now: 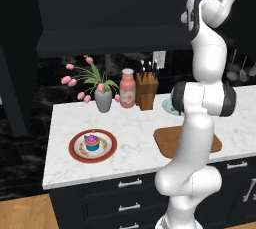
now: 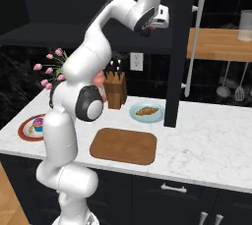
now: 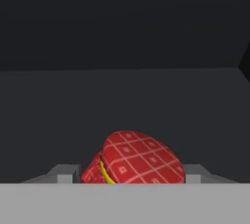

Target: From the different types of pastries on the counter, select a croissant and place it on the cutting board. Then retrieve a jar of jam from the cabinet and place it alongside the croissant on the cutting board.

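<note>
A jar of jam [image 3: 132, 162] with a red checked lid lies tilted on the dark shelf of the cabinet [image 3: 122, 96]. My gripper [image 3: 129, 174] is raised into the cabinet and shut on the jar, with a fingertip [image 3: 66, 173] against each side. From the right base view, the gripper [image 2: 155, 26] sits high at the cabinet's opening with a bit of red in it. The golden croissant [image 2: 147, 110] rests on a light blue plate [image 2: 134, 115] behind the bare wooden cutting board [image 2: 123, 146]. The cupcake [image 1: 92, 142] stands on a red-rimmed plate [image 1: 75, 148] on the counter [image 1: 130, 128].
A knife block [image 1: 146, 89], a pink bottle [image 1: 127, 89] and a vase of pink tulips [image 1: 102, 95] line the counter's back. The open cabinet door [image 2: 177, 52] hangs edge-on just right of the light blue plate, with its silver handle [image 2: 194, 42].
</note>
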You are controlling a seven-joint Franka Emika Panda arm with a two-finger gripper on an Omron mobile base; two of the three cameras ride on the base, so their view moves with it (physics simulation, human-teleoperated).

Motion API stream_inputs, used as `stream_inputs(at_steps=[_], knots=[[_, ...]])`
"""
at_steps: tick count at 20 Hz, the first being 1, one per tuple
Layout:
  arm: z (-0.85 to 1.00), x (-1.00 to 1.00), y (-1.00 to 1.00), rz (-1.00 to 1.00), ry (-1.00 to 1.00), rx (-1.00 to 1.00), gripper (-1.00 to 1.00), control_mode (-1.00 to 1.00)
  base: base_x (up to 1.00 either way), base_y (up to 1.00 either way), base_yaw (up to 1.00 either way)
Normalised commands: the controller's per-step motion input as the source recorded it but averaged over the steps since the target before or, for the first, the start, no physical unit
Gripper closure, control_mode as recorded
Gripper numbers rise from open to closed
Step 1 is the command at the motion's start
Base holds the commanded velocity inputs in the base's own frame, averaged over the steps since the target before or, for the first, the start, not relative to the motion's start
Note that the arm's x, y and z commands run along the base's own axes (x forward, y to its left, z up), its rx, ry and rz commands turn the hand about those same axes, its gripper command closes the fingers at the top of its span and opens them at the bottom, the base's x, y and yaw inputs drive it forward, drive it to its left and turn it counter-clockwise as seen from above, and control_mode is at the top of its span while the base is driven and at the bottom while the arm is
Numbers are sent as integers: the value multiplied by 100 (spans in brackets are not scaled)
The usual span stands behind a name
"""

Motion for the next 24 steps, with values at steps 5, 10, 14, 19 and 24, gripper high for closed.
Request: stream_inputs(at_steps=[5,10,14,19,24], knots=[[1,-57,55,3,-9,-6,100,-100,0,0,0],[-6,-56,85,-2,-24,-17,100,-100,0,0,0],[-4,-74,40,-8,-19,-13,100,-100,0,0,0],[-5,-93,8,-12,-8,0,100,-100,0,0,0],[0,-59,29,1,9,0,100,-100,0,0,0]])
